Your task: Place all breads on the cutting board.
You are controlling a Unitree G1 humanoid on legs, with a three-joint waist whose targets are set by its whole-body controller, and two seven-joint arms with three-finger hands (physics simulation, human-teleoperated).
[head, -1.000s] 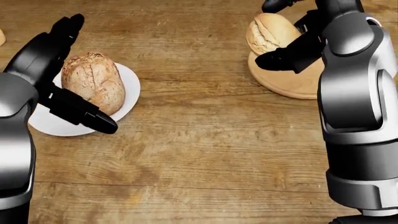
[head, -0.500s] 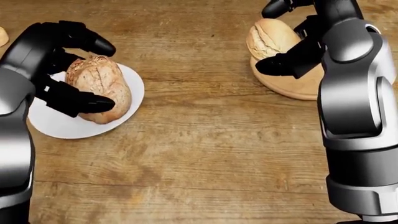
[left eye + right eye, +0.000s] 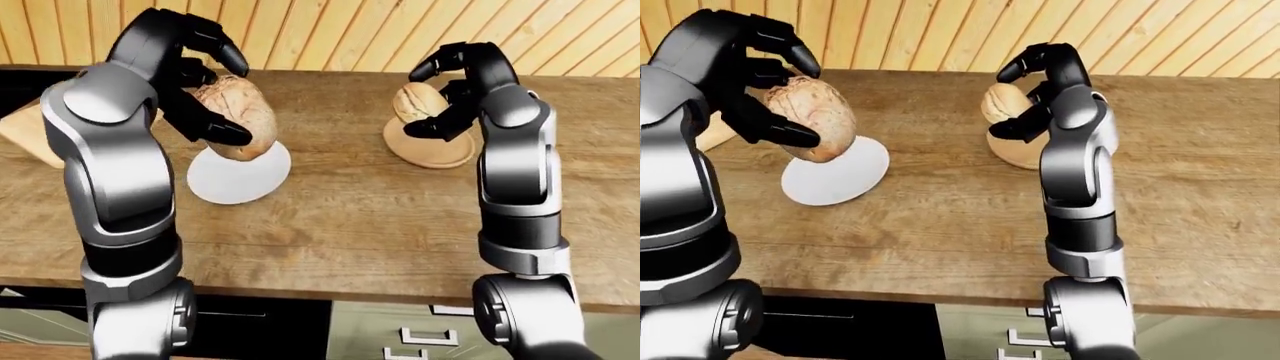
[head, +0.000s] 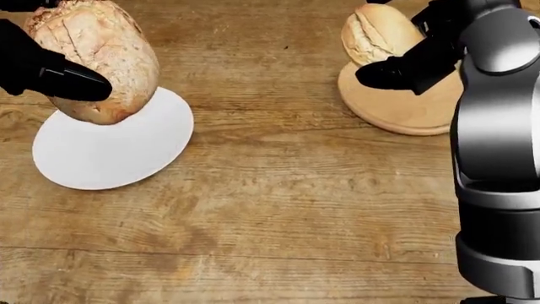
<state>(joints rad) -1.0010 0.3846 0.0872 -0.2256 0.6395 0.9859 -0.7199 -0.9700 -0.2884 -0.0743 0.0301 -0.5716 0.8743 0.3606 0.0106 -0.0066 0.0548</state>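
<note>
My left hand (image 3: 215,94) is shut on a brown crusty loaf (image 4: 93,60) and holds it in the air above a bare white plate (image 4: 109,152). A pale bread roll (image 4: 380,35) is held above a round wooden plate (image 4: 405,107) at the upper right of the head view. My right hand (image 3: 435,97) curls around the roll with fingers arched over it and thumb low beside it, holding it. A light wooden cutting board (image 3: 25,135) lies at the left edge of the left-eye view, mostly hidden behind my left arm.
Everything stands on a wooden counter (image 4: 278,209) backed by a slatted wooden wall (image 3: 330,34). The counter's near edge (image 3: 330,289) runs along the bottom of the eye views, with dark cabinet fronts below.
My left hand closed round the loaf and lifted it off the white plate, up and slightly left. The right hand kept hold of the roll.
</note>
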